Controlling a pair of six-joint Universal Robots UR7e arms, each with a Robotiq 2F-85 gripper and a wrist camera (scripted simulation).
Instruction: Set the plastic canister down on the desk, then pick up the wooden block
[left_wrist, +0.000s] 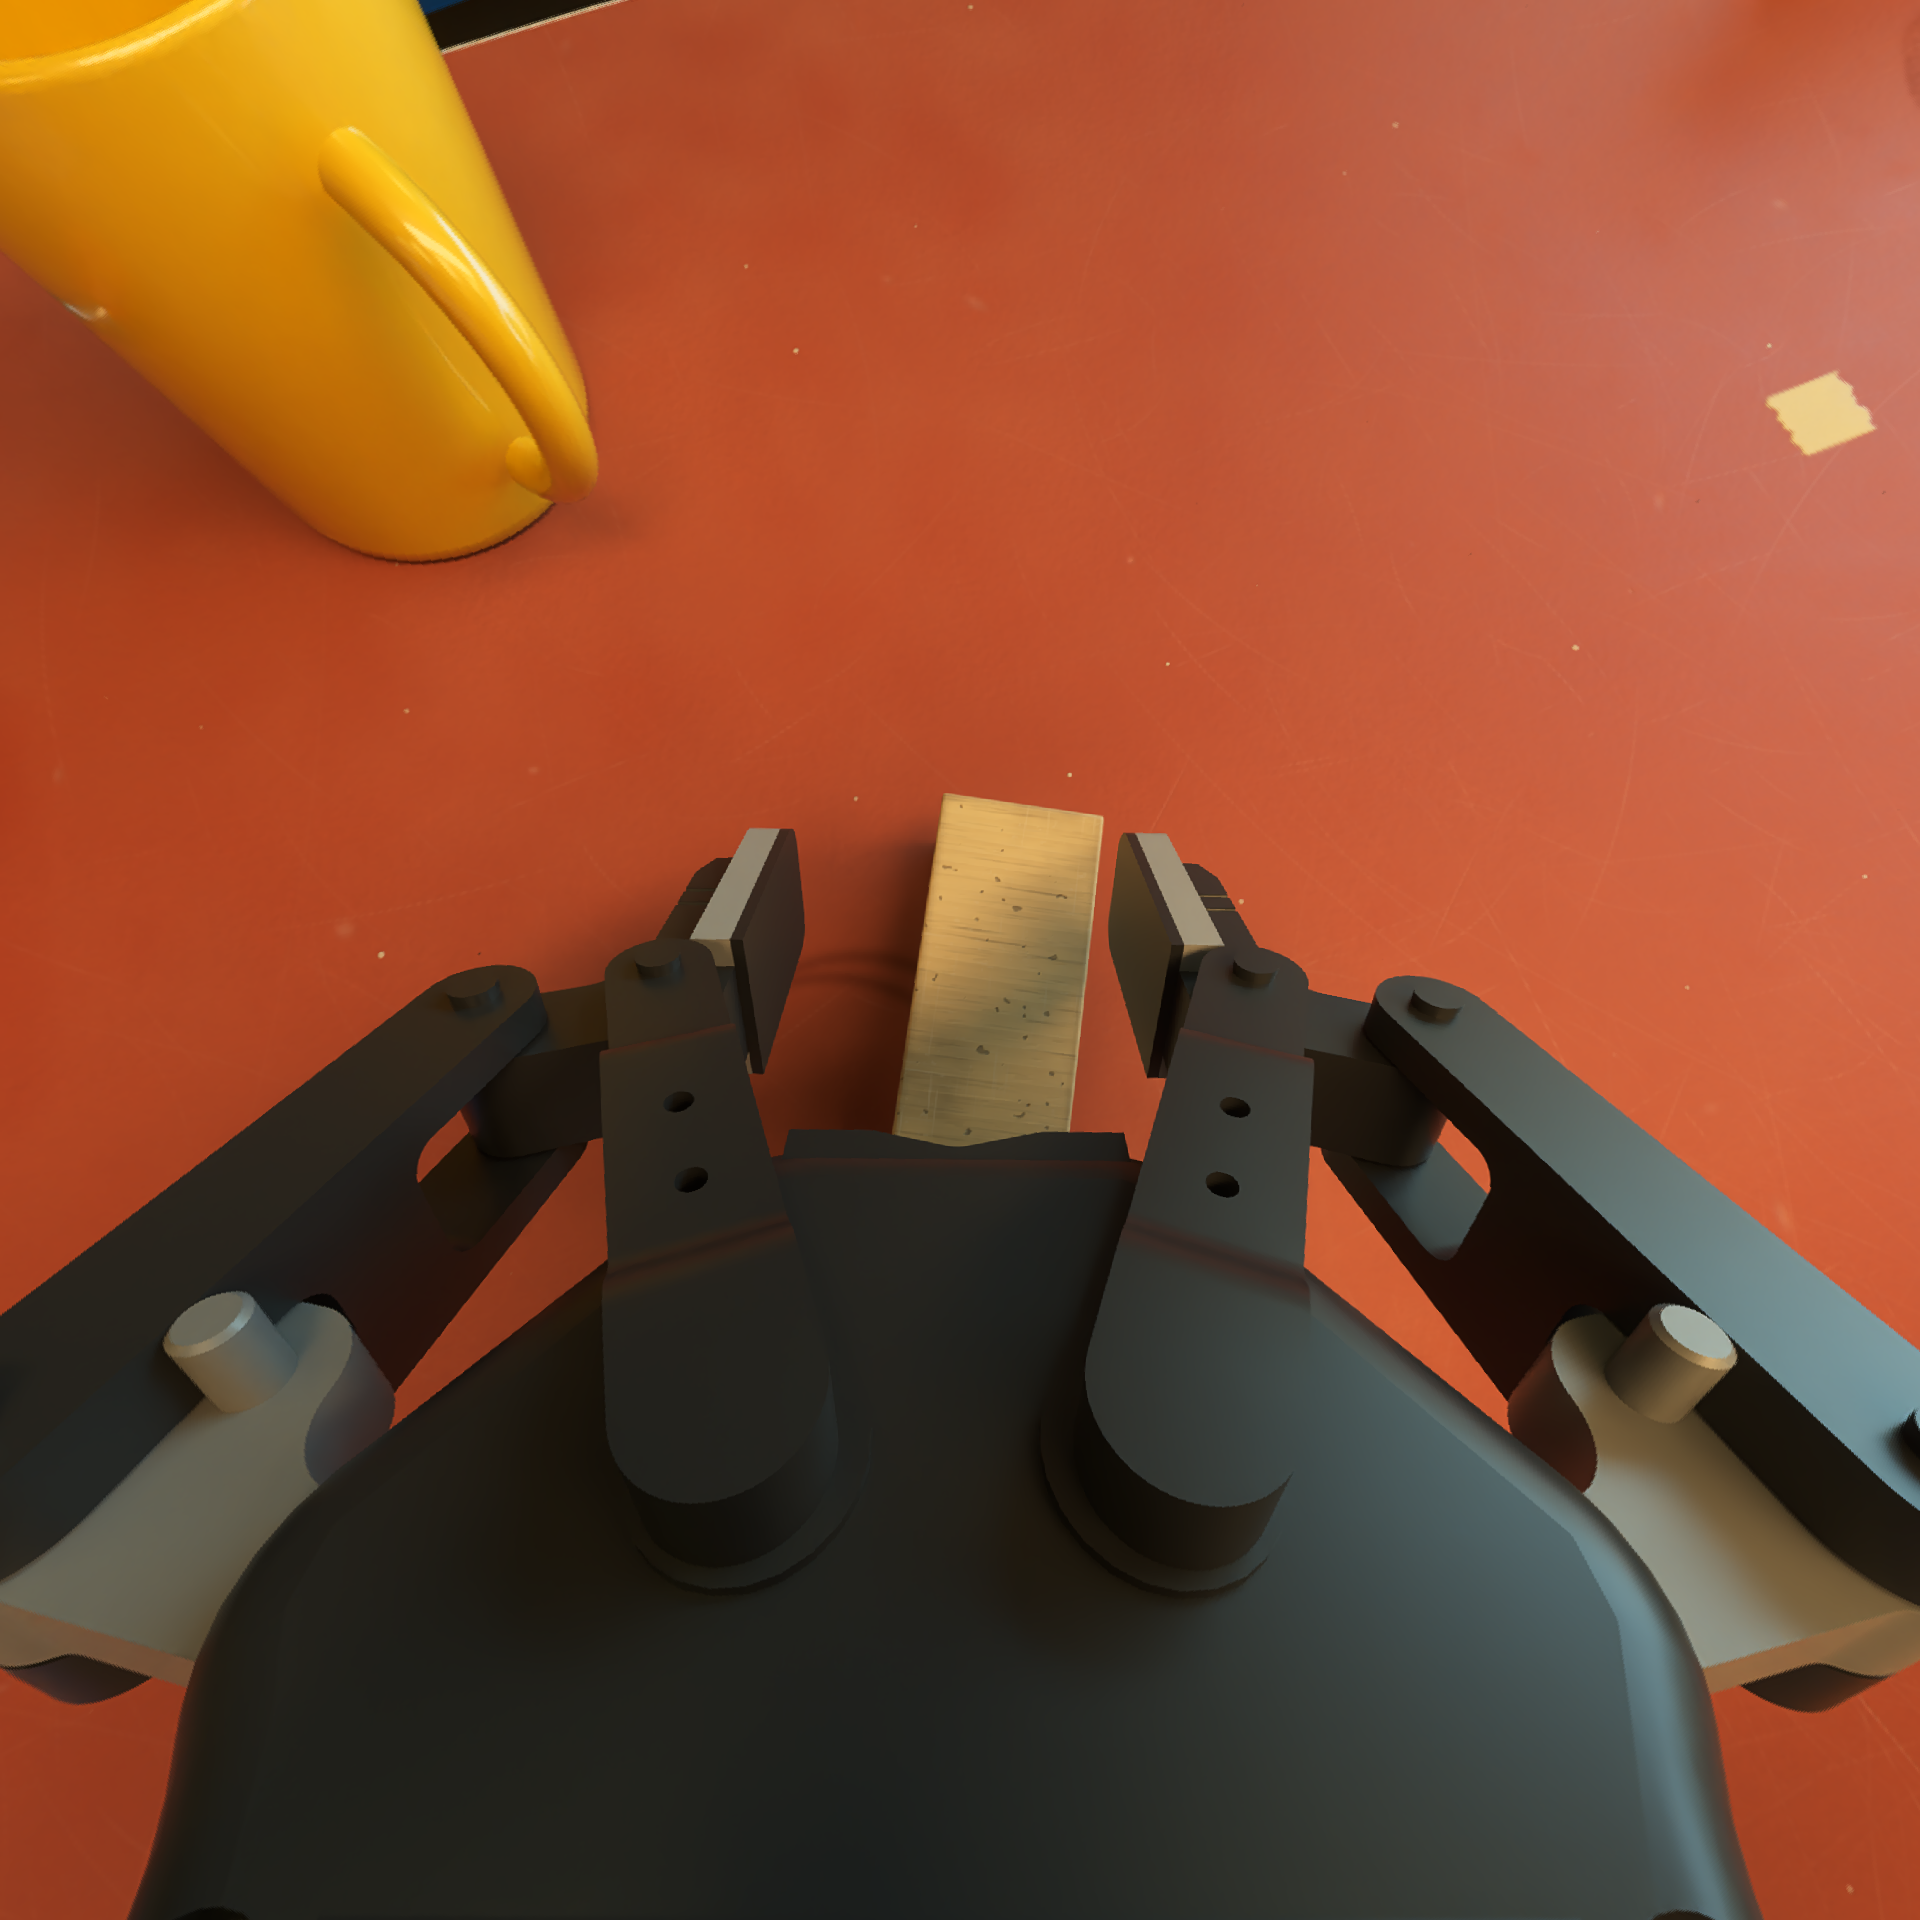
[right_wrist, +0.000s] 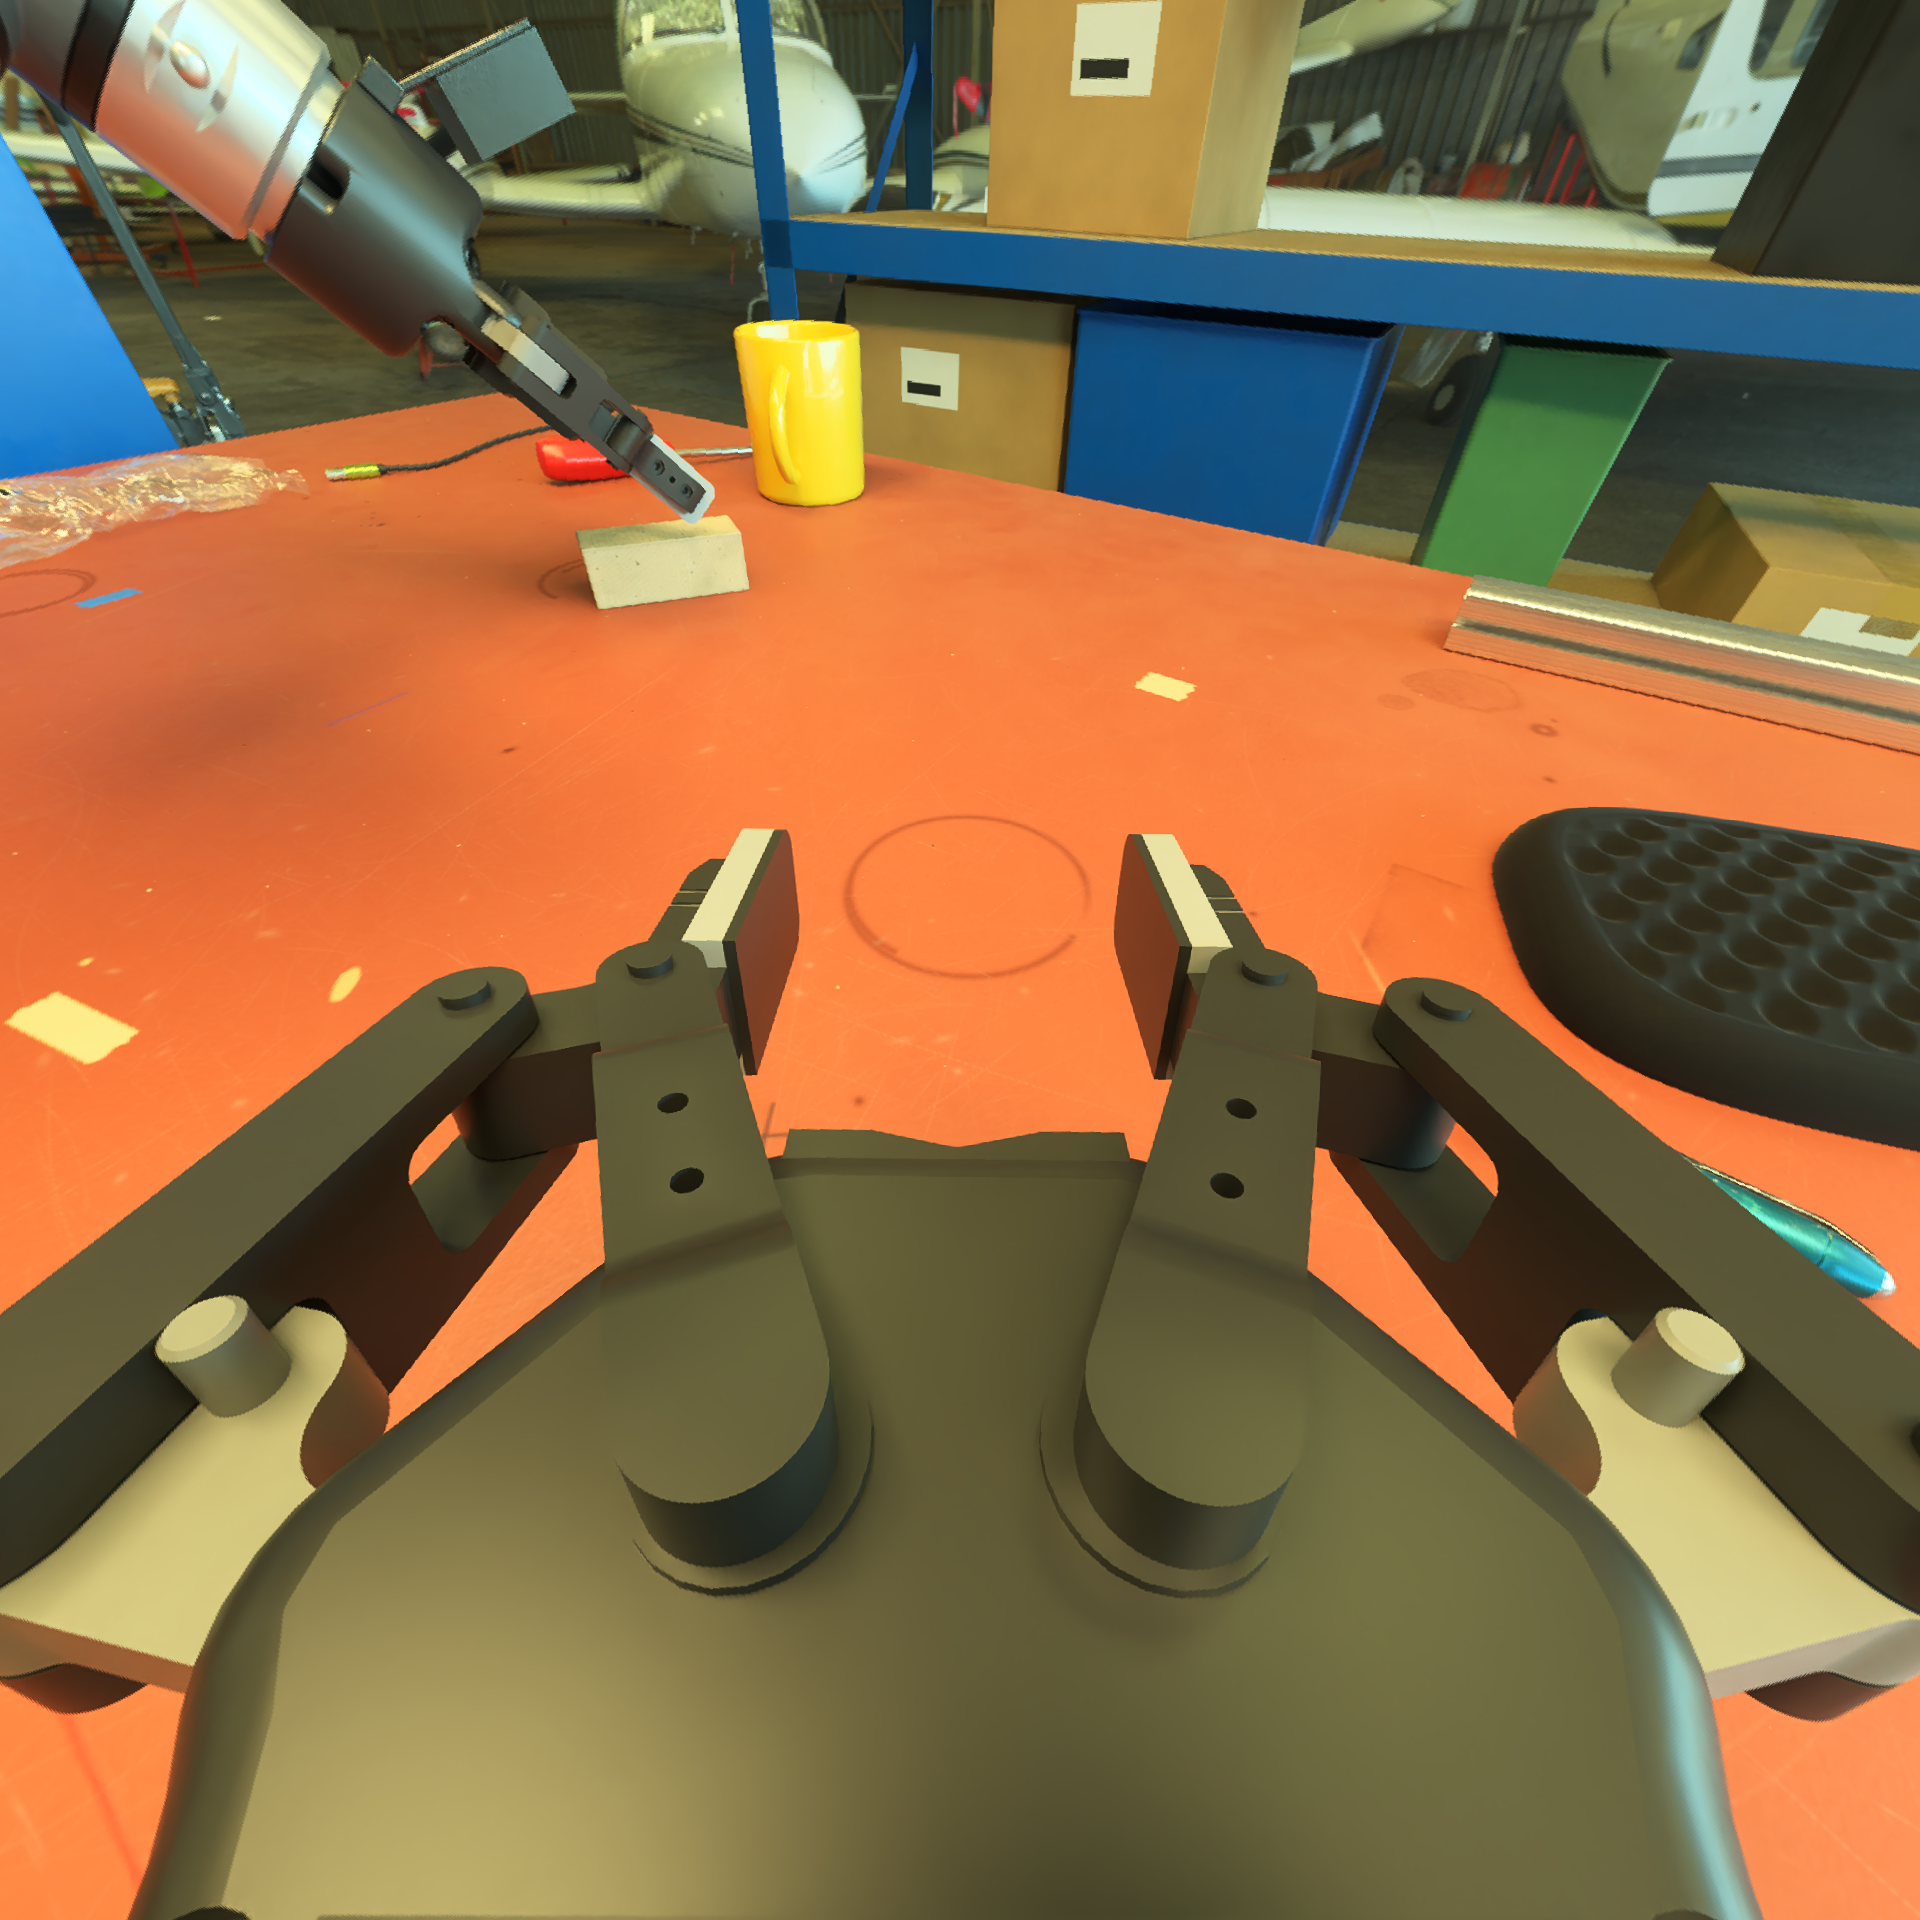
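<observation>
The wooden block (left_wrist: 1003, 966), pale and oblong, lies flat on the orange desk (left_wrist: 1351, 623). My left gripper (left_wrist: 956, 852) is open and low over it, one finger on each side, with a gap between each pad and the block. In the right wrist view the block (right_wrist: 665, 561) lies at the far left with the left gripper's fingertips (right_wrist: 686, 499) at its top edge. The yellow plastic canister (left_wrist: 281, 281) with a side handle stands upright on the desk, beyond the block (right_wrist: 800, 410). My right gripper (right_wrist: 956, 862) is open and empty above the desk.
A black perforated pad (right_wrist: 1745, 966), a blue pen (right_wrist: 1808, 1236) and a metal bar (right_wrist: 1683, 649) lie at the right. A red object (right_wrist: 577, 460), a cable and crumpled clear plastic (right_wrist: 125, 494) lie at the far left. Blue shelving (right_wrist: 1351, 275) with boxes stands behind the desk.
</observation>
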